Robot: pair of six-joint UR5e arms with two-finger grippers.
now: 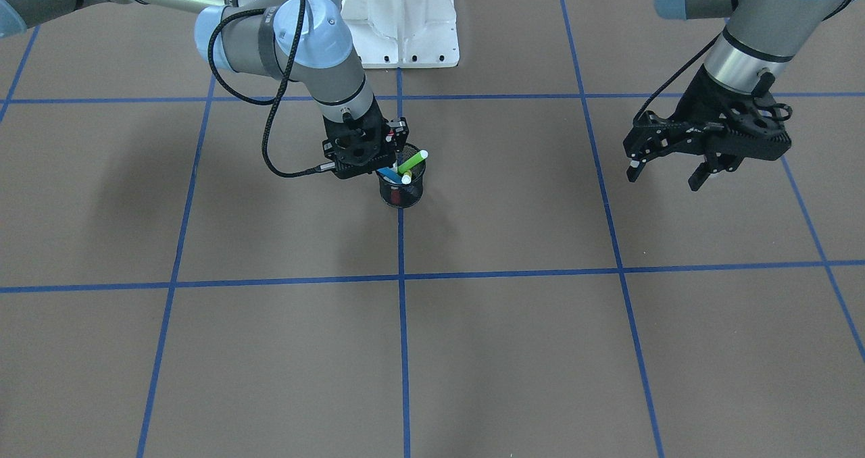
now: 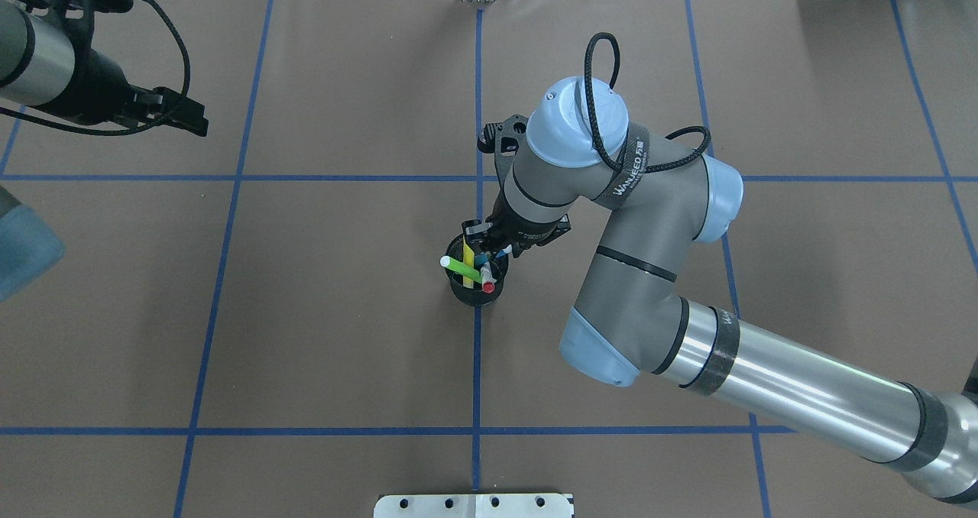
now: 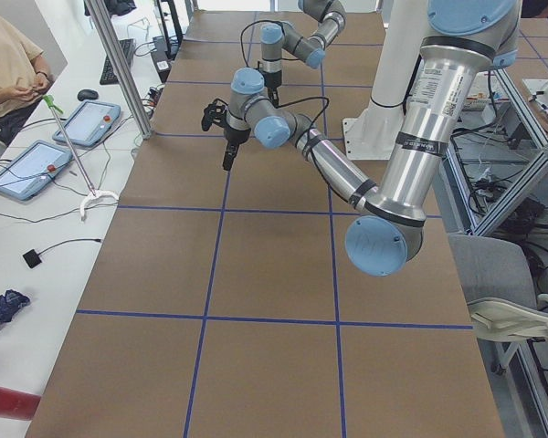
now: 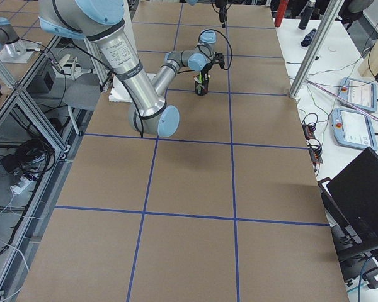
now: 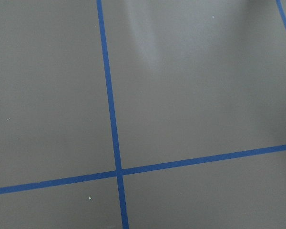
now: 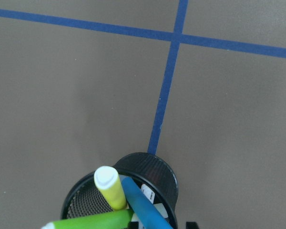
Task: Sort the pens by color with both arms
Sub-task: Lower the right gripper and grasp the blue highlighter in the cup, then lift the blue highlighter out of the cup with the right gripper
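A black mesh cup [image 1: 403, 196] stands on a blue tape line at the table's middle and holds the four pens. They are green [image 1: 412, 162], blue [image 1: 387, 173], white with red ends [image 2: 487, 280] and yellow [image 2: 467, 271]. My right gripper [image 1: 386, 162] is down at the cup's rim, right at the blue pen [image 6: 143, 205]. Its fingertips are hidden, so I cannot tell whether it holds anything. The yellow pen [image 6: 109, 187] and green pen [image 6: 93, 222] lean beside it. My left gripper [image 1: 664, 177] is open and empty, held above the table far to the side.
The white bolted pedestal base [image 1: 402, 22] stands behind the cup. Blue tape lines [image 1: 403, 323] divide the brown table into squares. An operator [image 3: 9, 64] sits at a side desk with tablets beyond the table's far edge.
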